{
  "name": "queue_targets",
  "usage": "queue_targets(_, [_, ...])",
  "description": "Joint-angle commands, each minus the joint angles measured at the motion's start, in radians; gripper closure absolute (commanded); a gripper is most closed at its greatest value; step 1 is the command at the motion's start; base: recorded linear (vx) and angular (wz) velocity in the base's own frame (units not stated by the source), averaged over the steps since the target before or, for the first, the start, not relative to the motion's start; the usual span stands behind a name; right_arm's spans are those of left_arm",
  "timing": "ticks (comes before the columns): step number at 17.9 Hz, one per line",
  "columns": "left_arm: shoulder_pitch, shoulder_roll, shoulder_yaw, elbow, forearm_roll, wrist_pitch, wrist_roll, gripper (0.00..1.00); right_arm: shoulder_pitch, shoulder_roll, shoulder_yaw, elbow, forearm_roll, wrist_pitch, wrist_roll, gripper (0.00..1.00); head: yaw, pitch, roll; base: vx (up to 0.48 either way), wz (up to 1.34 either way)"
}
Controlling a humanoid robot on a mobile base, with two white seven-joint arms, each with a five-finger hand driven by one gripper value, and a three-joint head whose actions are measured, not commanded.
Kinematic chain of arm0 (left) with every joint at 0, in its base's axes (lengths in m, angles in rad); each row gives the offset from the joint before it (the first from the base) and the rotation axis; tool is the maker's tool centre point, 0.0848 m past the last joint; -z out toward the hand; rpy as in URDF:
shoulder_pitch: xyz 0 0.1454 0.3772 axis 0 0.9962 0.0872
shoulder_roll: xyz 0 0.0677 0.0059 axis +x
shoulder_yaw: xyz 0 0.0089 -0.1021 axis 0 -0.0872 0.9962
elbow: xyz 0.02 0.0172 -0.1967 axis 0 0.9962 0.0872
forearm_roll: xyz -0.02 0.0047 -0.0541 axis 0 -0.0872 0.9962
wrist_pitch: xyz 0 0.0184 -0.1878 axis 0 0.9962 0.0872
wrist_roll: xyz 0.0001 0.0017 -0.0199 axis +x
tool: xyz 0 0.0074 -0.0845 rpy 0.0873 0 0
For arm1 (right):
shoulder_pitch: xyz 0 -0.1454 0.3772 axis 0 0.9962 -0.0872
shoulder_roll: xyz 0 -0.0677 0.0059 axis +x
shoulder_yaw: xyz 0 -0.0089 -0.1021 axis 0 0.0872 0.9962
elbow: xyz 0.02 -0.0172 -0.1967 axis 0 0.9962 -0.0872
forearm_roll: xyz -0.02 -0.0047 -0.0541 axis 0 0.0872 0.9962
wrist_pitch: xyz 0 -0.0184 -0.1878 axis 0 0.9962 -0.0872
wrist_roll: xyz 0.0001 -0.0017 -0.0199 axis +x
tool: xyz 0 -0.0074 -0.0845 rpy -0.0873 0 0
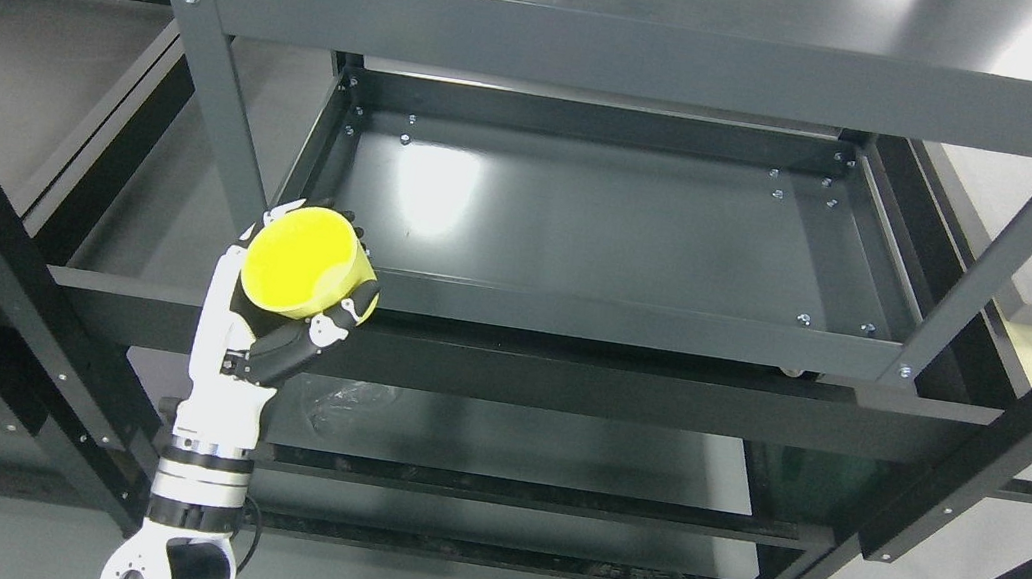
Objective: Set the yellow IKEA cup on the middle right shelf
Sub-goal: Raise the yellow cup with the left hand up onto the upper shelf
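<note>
My left hand [297,299] comes up from the lower left and is shut on the yellow cup [302,265]. The cup lies tilted in the hand with its closed bottom turned toward the camera. It hangs in front of the near left corner of the middle shelf [605,231], just outside the shelf's front lip and next to the left front post [206,54]. The middle shelf is a dark grey metal tray with raised edges. My right hand is out of view.
The top shelf [657,6] overhangs the middle one. A lower shelf [505,439] holds a clear crumpled plastic item [349,402]. A black crossbar [565,372] runs below the shelf lip. Slanted posts stand at right [1015,259] and left.
</note>
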Motion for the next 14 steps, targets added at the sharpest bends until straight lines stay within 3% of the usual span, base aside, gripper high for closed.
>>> queue_targets(1, [-0.014,0.017,-0.125,-0.024,-0.002,-0.017,-0.001,0.99,0.014,-0.017,0.017,0.0,-0.025,0.001,0.001,0.01,0.0,0.0,0.0,0.027,-0.05])
queue_targets(8, [-0.071,0.017,-0.253,-0.024,0.0,-0.026,-0.001,0.99,0.014,-0.017,0.017,0.0,-0.025,0.001,0.001,0.01,0.0,0.0,0.0,0.01,-0.02])
queue_targets(14, [-0.251,0.017,-0.432,-0.024,0.0,-0.034,-0.001,0.99,0.014,-0.017,0.017,0.0,-0.025,0.001,0.001,0.01,0.0,0.0,0.0,0.008,-0.05])
